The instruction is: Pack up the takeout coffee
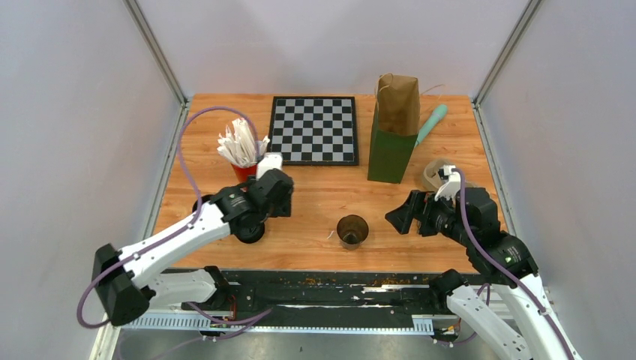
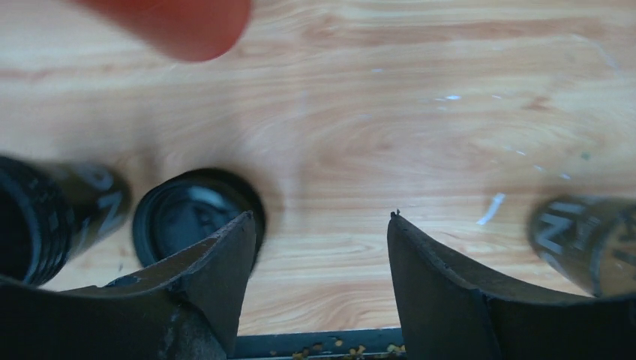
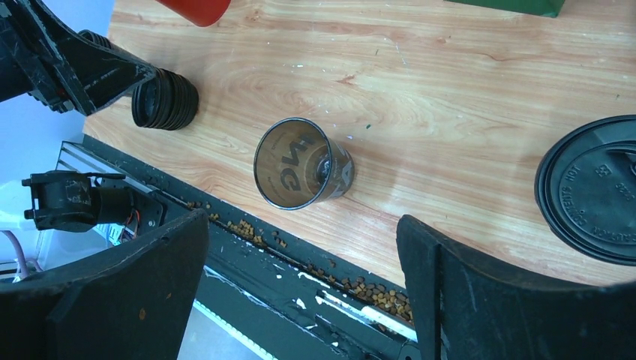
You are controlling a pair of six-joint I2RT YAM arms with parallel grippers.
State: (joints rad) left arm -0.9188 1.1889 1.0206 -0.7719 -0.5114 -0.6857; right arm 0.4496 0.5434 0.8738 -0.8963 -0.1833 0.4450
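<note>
**Both grippers open, cups low by the near edge**

From above, the wooden table [image 1: 322, 196] has its widest stretch of bare wood across the middle. This lies between the black-and-white chessboard [image 1: 313, 130] at the far side and the cups near the arms. A small dark see-through cup with no lid [image 1: 352, 230] stands upright close to the near edge, between the two arms, with wood free all round it. The left gripper [image 1: 262, 206] hangs over the near-left part, and a stack of round black lids [image 1: 251, 229] sits just beneath it. The right gripper [image 1: 399, 216] points left at the lidless cup and is apart from it. A red cup of white wrapped straws [image 1: 241, 154] stands left of the chessboard. Right of the board a single green paper bag [image 1: 398, 103], brown inside, stands open.

The left wrist view shows that gripper [image 2: 322, 225] with its fingers spread and only bare wood between them. The stack of black lids [image 2: 195, 214] lies beside the left finger; I cannot tell whether they touch. A dark cup [image 2: 45, 217] is further left, and it is blurred. The lidless cup [image 2: 585, 240] is off to the right.

The right wrist view shows that gripper [image 3: 302, 220] also spread wide and holding nothing. The lidless cup [image 3: 300, 161] stands beyond it, close to the black rail [image 3: 300, 285] along the table's near edge, which is strewn with brown crumbs. A round black plastic lid [image 3: 592, 187] sits well apart from the cup; I cannot tell whether a cup is under it.
</note>
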